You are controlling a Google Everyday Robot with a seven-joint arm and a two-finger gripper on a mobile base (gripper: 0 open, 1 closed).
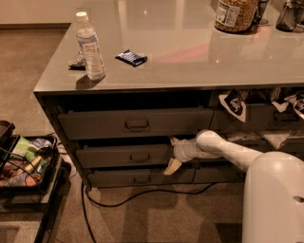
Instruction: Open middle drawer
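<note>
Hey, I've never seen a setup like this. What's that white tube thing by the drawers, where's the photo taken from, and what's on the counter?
The white tube is a robot's arm, ending in a two-finger claw. There is one picture, looking down on a grey counter; where the camera sits isn't known. On it are a water bottle, a dark packet and a jar. The claw is open at the right end of the middle drawer, holding nothing.

Three stacked drawers, one bottle, one jar, perhaps two packets, one claw (beside the middle drawer).
</note>
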